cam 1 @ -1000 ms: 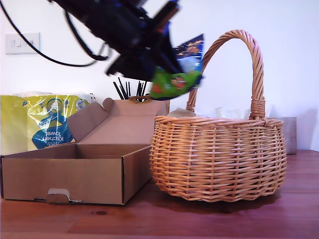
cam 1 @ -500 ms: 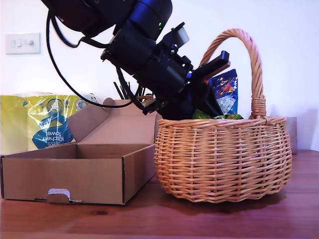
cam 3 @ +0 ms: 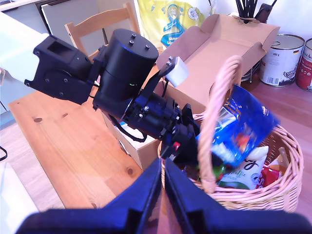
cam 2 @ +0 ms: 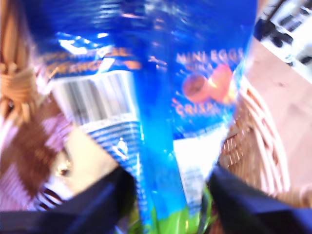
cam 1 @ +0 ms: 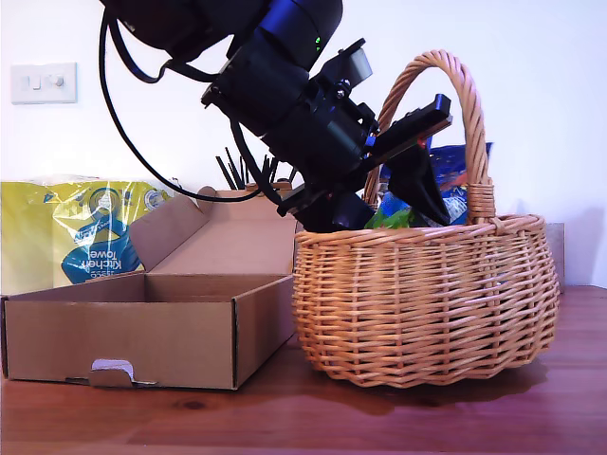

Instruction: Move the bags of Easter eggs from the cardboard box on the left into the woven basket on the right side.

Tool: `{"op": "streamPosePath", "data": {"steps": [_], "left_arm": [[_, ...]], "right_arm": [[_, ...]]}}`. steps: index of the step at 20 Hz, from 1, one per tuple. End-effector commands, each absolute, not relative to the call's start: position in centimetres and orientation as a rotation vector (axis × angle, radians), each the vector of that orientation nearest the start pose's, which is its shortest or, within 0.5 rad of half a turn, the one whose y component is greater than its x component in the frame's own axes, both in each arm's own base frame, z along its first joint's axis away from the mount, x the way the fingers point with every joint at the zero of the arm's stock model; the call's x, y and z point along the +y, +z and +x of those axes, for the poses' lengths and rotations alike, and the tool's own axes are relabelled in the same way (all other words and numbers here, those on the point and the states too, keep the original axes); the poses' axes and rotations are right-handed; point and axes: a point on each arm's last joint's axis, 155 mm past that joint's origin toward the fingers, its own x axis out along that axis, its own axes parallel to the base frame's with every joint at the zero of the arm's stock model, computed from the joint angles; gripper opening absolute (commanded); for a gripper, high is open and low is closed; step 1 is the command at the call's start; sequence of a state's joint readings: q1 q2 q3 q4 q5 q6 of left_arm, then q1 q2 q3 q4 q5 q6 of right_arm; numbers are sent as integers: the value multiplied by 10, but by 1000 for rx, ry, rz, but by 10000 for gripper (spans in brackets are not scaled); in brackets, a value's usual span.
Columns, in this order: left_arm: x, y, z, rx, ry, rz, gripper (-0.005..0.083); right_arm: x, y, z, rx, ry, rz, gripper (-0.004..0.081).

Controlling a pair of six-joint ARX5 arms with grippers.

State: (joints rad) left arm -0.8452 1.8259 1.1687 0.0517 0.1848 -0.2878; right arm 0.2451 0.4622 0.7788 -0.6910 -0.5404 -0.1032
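While bags (cam 3: 241, 129) fill basket (cam 1: 427, 294), box (cam 1: 142, 327) gapes.

box (cam 1: 142, 327): 1 | basket (cam 1: 427, 303): 1 | tins (cam 3: 282, 59): 2 | arms (cam 1: 275, 85): 1

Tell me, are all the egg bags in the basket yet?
Nearly. Done: a cream pouch and a red pouch lie in the round tan wicker basket. In hand: the dark blue "Mini Eggs" bag sits between my first claw's fingers, over the basket. Left: letting go of it. The visible part of the shallow brown cardboard box shows no bags.
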Motion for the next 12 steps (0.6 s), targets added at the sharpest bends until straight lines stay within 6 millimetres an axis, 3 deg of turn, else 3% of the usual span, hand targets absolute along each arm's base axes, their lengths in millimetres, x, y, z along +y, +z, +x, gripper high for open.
{"op": "streamPosePath", "data": {"steps": [1, 5, 9, 11, 12], "left_arm": [[-402, 86, 306, 842, -878, -14, 578], [-388, 129, 303, 782, -872, -2, 497], [-372, 167, 306, 701, -863, 12, 477], [-363, 176, 308, 694, -847, 8, 465], [-356, 177, 307, 702, -841, 28, 413]], "right_arm": [[144, 275, 177, 329, 804, -44, -12], [144, 275, 177, 328, 808, -45, -12], [144, 275, 177, 328, 808, -45, -12], [144, 275, 177, 328, 808, -45, -12], [144, 275, 177, 328, 808, -45, -12]]}}
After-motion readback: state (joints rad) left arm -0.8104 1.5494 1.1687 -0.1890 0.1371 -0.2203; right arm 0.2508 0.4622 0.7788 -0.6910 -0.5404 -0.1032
